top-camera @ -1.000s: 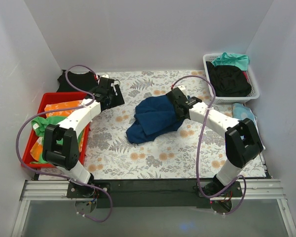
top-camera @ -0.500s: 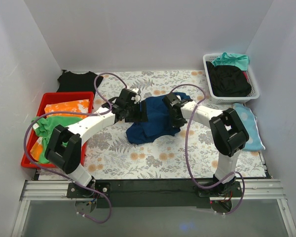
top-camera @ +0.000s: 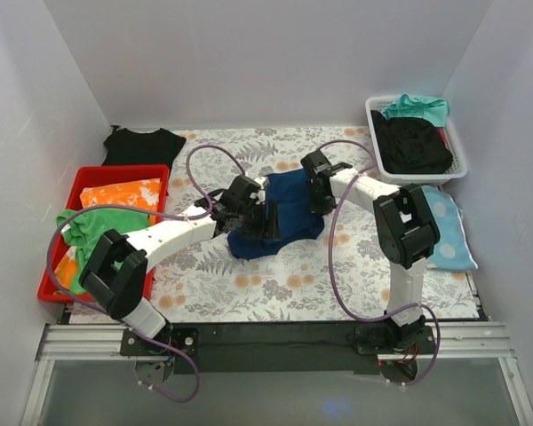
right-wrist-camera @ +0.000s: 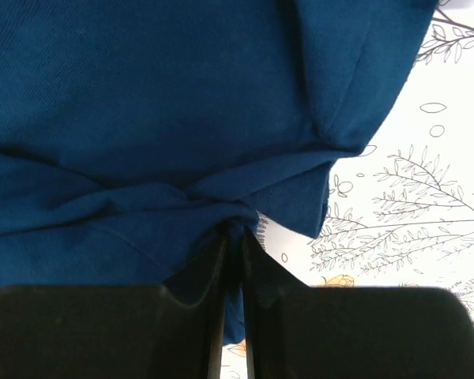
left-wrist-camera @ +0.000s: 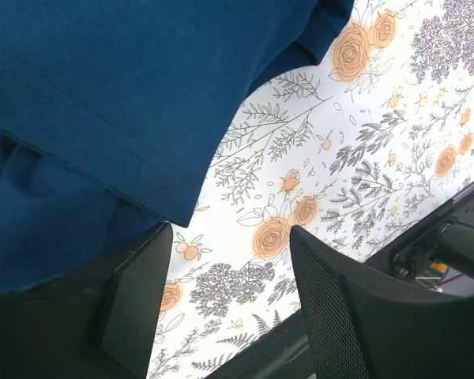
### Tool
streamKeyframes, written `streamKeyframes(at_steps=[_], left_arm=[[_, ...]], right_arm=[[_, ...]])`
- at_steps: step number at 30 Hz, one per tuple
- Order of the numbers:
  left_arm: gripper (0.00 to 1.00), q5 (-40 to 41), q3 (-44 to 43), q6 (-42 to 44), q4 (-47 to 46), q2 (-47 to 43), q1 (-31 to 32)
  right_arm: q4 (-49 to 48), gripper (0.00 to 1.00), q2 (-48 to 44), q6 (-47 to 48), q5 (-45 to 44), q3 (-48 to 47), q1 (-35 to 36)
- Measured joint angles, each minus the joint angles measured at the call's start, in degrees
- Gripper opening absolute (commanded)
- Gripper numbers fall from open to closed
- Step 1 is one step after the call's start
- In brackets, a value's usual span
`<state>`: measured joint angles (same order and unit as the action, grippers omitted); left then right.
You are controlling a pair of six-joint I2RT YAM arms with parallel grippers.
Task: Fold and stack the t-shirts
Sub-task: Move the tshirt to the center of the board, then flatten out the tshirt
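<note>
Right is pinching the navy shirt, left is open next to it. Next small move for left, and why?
Probably nudge the left gripper toward the navy shirt hem and close on it. Its fingers are open with only tablecloth between them, while the right gripper is shut on a bunched fold; a second grip would likely help spread the crumpled shirt.

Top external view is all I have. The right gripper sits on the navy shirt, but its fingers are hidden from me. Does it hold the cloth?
Observer: Yes. The right wrist view shows the right gripper shut on a bunched fold of the navy shirt.
Operator: And the other arm?
Observer: The left gripper is open; only the floral tablecloth shows in its gap.
Operator: Is the shirt near it?
Observer: Yes, the hem ends right at one finger, not between the two.
</note>
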<state>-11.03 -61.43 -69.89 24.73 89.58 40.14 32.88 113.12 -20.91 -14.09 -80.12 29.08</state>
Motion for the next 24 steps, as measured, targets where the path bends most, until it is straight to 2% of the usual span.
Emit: streamKeyframes(at_steps=[18,24], left_arm=[[0.54,7.7,0.0,-5.0,0.6,6.2,0.9],[0.40,9.1,-0.1,-5.4,1.3,7.0,0.9]], right_arm=[[-0.4,0.14,1.0,0.0,2.7,-1.2,-0.7],[-0.5,0.14,1.5,0.0,2.9,-2.0,-0.8]])
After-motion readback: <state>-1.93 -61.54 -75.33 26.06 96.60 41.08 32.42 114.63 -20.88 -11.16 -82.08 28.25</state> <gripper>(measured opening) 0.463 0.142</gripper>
